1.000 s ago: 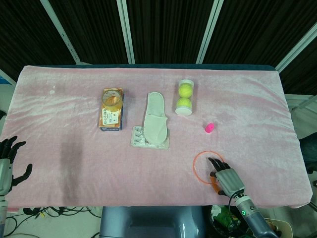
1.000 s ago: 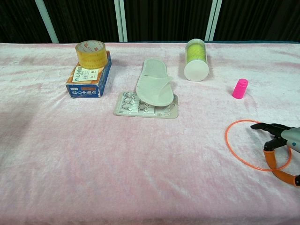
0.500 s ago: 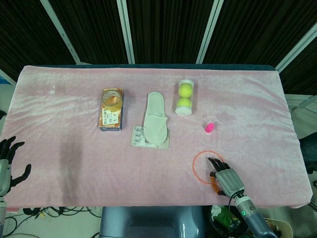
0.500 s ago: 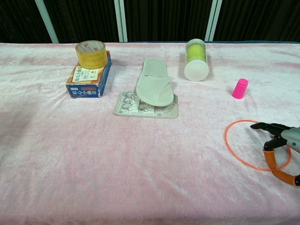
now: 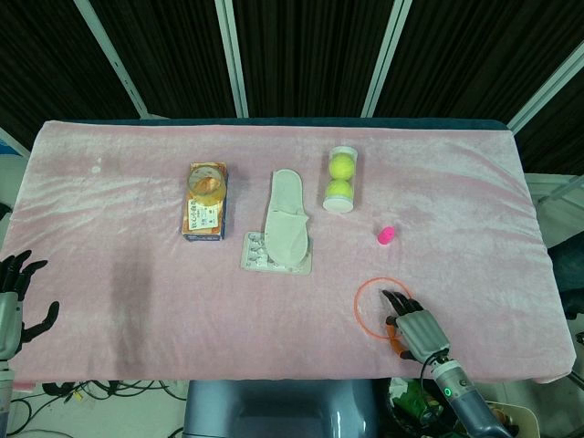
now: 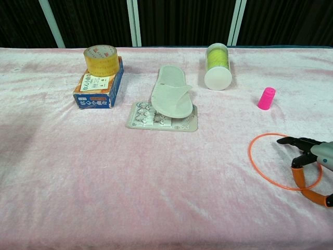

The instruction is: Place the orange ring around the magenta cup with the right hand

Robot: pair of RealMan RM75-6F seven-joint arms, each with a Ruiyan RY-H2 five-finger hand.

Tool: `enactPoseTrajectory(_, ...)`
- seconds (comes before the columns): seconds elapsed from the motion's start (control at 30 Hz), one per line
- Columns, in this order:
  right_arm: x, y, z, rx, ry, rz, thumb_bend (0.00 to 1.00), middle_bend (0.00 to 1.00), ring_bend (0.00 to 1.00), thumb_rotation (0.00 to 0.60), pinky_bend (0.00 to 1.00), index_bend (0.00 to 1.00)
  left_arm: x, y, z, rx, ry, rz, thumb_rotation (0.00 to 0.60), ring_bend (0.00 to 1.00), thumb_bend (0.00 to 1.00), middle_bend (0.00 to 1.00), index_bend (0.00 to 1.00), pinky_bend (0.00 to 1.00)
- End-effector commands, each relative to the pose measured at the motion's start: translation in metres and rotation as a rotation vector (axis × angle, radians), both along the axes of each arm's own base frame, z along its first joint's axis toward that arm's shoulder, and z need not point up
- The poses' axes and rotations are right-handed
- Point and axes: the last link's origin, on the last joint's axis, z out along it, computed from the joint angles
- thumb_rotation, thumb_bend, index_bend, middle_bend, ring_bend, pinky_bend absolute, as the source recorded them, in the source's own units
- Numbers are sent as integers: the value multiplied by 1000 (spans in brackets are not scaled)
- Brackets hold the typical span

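Note:
The thin orange ring (image 5: 357,308) (image 6: 250,156) lies flat on the pink cloth near the front right. My right hand (image 5: 415,328) (image 6: 311,156) hovers low over the ring's right part. Its dark fingers (image 6: 289,140) reach out above the hoop, and its orange-tipped thumb is apart below them, inside the hoop. I see nothing pinched between them. The small magenta cup (image 5: 386,236) (image 6: 266,98) stands upright farther back, apart from the ring. My left hand (image 5: 14,297) hangs off the table's front left edge with its fingers spread and nothing in it.
A tube of tennis balls (image 5: 340,179) lies behind the cup. A white slipper (image 5: 288,217) rests on a blister pack (image 5: 259,256) at the centre. A tape roll (image 6: 101,59) sits on a blue box (image 6: 98,88) to the left. The table's front edge is close to my right hand.
The ring has crept a little to the left under my right hand, which has barely shifted. My left hand stayed still at the table's edge.

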Motion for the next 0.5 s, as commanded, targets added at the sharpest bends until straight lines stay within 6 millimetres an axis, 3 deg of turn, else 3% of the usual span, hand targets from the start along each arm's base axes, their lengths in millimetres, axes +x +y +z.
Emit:
enactPoseTrajectory(0.03, 0, 0, 0, 2, 1, 1, 391, 0, 0, 600, 161, 677, 0, 0, 0, 1, -1, 0, 600, 0, 355, 64, 196, 0)
enactPoseTrajectory(0.5, 4, -1, 3, -8, -25, 5, 416, 0, 0, 600, 161, 710, 0, 0, 0, -1, -1, 1, 600, 0, 355, 64, 196, 0)
